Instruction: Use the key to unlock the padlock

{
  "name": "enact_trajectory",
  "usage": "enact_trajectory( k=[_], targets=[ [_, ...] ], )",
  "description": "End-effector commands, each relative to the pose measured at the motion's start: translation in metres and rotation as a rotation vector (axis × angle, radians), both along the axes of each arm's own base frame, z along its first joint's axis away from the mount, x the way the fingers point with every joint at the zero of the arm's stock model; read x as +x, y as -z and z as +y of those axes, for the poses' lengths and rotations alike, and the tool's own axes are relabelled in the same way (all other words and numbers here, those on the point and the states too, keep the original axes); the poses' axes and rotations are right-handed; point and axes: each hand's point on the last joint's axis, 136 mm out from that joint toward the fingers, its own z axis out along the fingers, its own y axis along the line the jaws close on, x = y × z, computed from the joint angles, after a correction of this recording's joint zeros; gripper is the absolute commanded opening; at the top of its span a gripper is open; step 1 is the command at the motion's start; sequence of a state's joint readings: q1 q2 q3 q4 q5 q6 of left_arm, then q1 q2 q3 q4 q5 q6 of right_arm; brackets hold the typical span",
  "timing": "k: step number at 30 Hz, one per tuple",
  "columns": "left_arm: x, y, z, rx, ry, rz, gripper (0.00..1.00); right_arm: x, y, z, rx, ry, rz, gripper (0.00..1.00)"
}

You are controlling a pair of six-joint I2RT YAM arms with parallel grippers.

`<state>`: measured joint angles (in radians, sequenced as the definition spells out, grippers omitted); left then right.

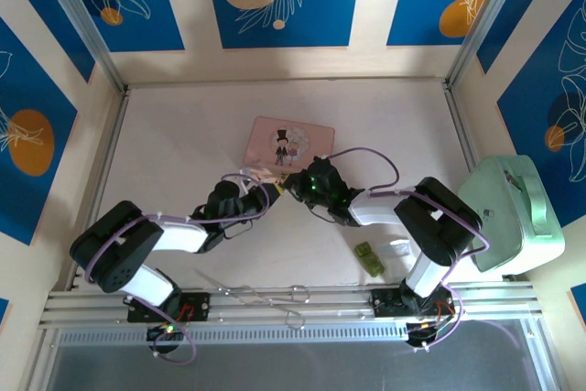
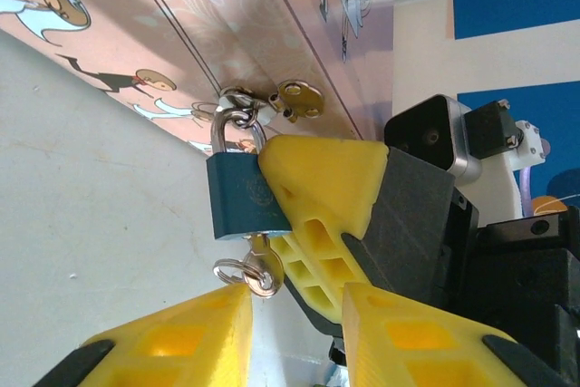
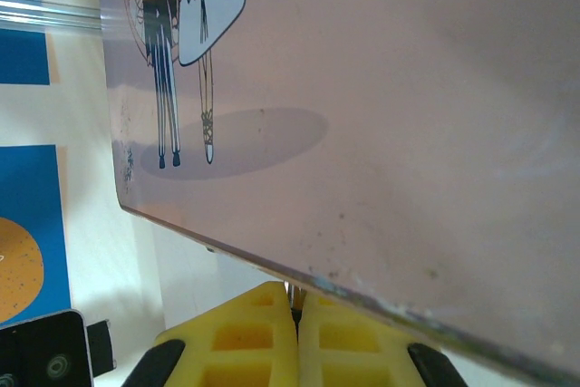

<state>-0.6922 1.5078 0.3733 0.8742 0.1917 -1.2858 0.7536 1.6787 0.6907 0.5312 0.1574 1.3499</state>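
The tiny dark blue padlock (image 2: 243, 197) with a silver loop is hanging from the clasp of the pink picture box (image 2: 227, 33), in the middle of the left wrist picture. A small silver key (image 2: 261, 269) on a ring is sticking out of its bottom. The right gripper (image 3: 295, 314) is squeezing its yellow fingers together right beside the padlock, but I cannot tell what they are pinching. The left gripper (image 2: 299, 314) is hovering partly open just below, holding nothing.
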Motion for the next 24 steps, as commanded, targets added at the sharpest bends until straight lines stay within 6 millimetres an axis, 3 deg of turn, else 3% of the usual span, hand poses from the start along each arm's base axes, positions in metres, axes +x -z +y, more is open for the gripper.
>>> enact_trajectory(
  k=[1, 10, 16, 24],
  targets=[
    [0.006, 0.021, 0.009, 0.071, -0.080, 0.055, 0.33, -0.044, 0.045, -0.002, -0.005, -0.019, 0.274, 0.00],
    [0.011, 0.023, 0.008, 0.067, -0.118, 0.083, 0.35, -0.044, 0.043, 0.001, -0.004, -0.024, 0.276, 0.00],
    [0.016, 0.024, 0.000, 0.056, -0.110, 0.089, 0.29, -0.046, 0.042, 0.003, -0.001, -0.025, 0.280, 0.00],
    [0.018, 0.023, -0.002, 0.056, -0.111, 0.083, 0.13, -0.048, 0.042, 0.005, -0.008, -0.028, 0.287, 0.00]
  ],
)
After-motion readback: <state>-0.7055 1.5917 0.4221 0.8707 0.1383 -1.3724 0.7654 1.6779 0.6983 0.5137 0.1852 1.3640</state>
